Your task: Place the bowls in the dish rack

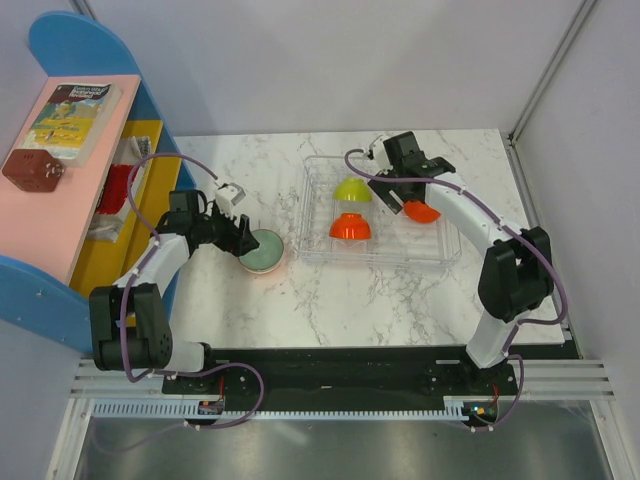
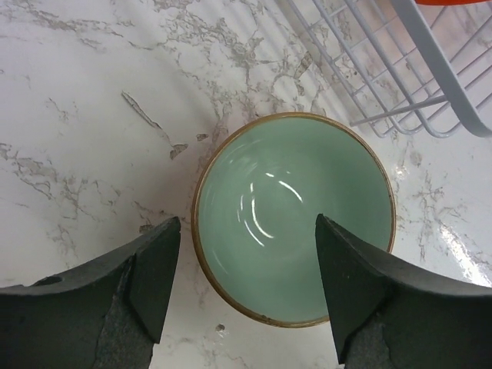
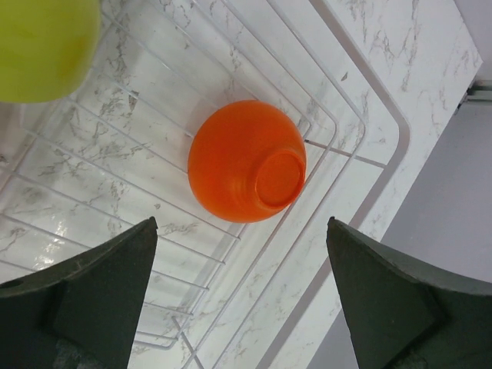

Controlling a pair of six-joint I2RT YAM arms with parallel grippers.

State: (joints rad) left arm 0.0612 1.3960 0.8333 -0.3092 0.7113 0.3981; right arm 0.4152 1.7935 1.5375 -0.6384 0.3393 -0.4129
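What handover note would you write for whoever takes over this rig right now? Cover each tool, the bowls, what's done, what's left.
Left tool: open, poised over the mint bowl, which sits upright on the table left of the dish rack.
Right tool: open, empty, above the orange bowl, base up in the rack.
Done: orange, lime bowl and red-orange bowl are racked.
Left: rack the mint bowl.

A white marbled tabletop [image 1: 330, 300] stands beside a blue shelf unit [image 1: 70, 40] on the left, whose pink top [image 1: 50, 215] carries a picture book [image 1: 72, 118] and a dark reddish-brown block [image 1: 33, 170] (too small to identify), above a yellow shelf [image 1: 143, 138].
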